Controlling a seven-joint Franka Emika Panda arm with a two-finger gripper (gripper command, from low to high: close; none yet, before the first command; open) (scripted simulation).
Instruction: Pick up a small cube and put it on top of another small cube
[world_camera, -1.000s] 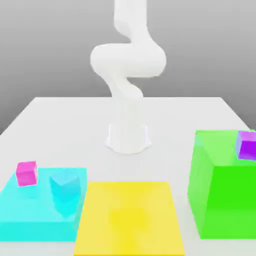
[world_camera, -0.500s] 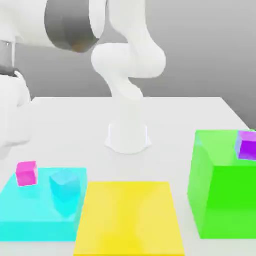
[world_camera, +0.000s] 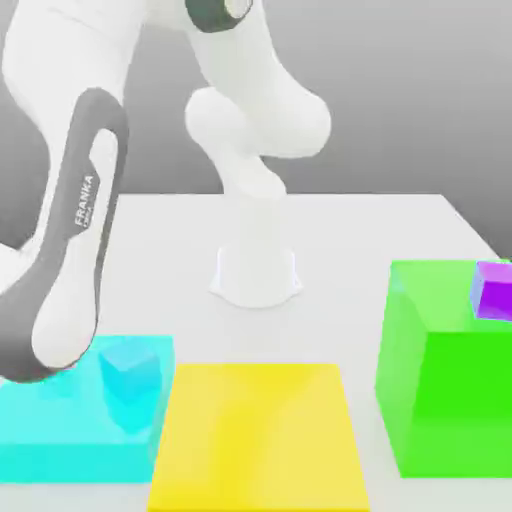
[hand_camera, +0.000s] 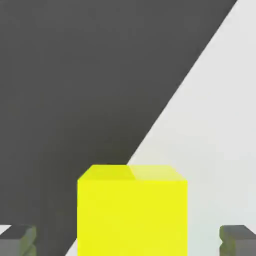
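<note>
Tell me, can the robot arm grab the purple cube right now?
Probably not yet. The arm is bent down over the cyan platform on the exterior view's left, while the purple cube sits on the green block far right. Nothing covers the cube, though.

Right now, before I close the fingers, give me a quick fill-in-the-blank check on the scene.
1. The purple cube sits on top of the ___ block.
2. In the hand view, the cube between the fingers is ___.
3. The cyan cube stands on a platform of the ___ colour.
Missing words: green; yellow; same
</note>
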